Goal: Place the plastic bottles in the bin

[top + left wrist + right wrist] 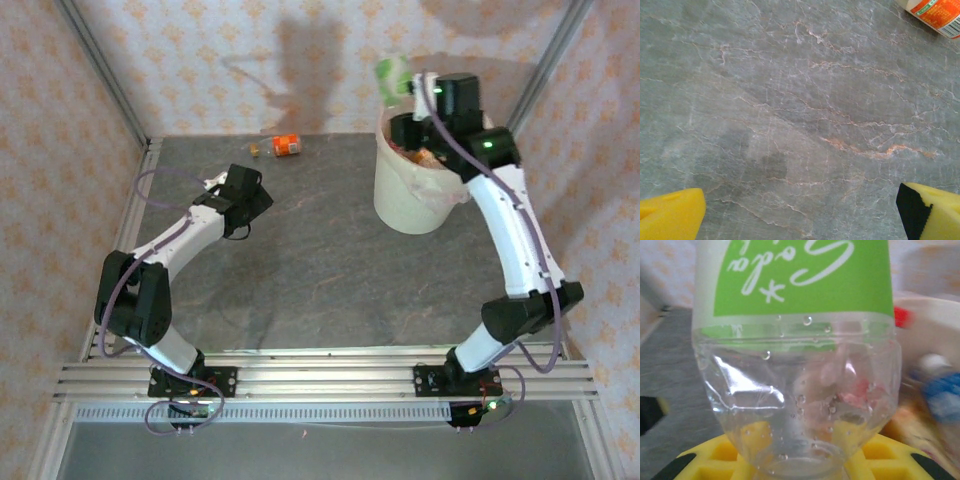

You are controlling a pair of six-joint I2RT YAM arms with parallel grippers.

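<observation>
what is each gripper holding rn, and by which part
The right gripper holds the green-labelled bottle by its clear narrow end, above the bin. The left gripper holds nothing, jaws open over the table.

Grey, veined table top (320, 270) enclosed at back and sides by pale pink patterned wall panels (200, 60). Aluminium rails (320, 372) run along its near edge; a slanted metal post (103, 70) stands at the far-left corner.

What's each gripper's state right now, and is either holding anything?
Left gripper: jaws open, holding nothing.
Right gripper: shut on a green-labelled plastic bottle, at the bin.
</observation>
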